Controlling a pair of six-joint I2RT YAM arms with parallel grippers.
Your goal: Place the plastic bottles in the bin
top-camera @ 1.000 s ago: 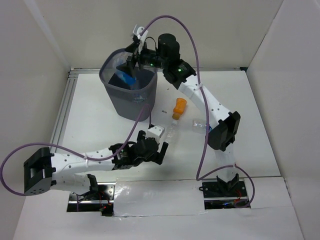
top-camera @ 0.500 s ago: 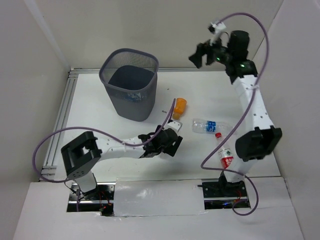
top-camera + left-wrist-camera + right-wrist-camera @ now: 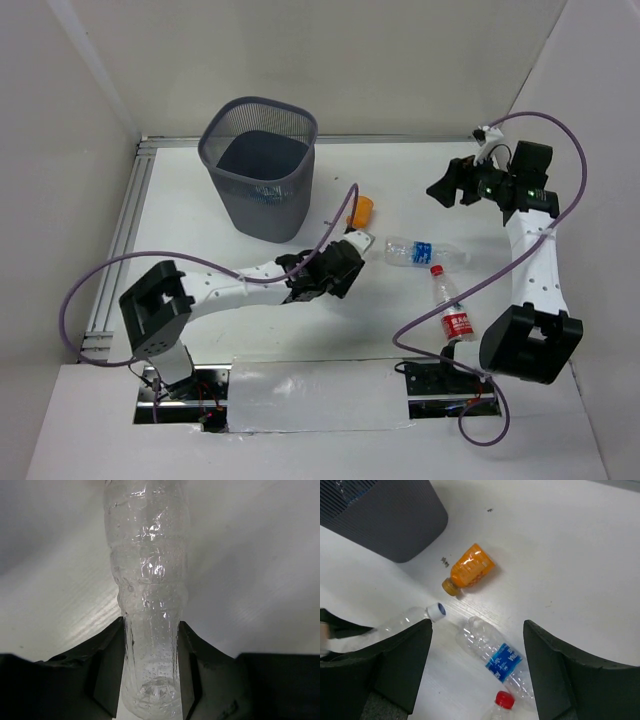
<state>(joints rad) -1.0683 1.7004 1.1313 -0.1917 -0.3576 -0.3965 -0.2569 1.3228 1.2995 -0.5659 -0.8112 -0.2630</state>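
We see a clear bottle (image 3: 150, 605), ribbed and dimpled, running from the bottom of the view up past its top edge. The left gripper (image 3: 150, 680) has its two dark fingers (image 3: 107, 665) pressed against either side of the bottle's lower part. Behind it lies the white table (image 3: 260, 580).

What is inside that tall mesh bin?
From above, the bin shows only a dark bluish interior; nothing distinct can be made out, and its bottom is hidden in shadow.

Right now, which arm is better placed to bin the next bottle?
Left. The left gripper is shut on a clear bottle close to the bin; the right gripper is open, empty and farther off.
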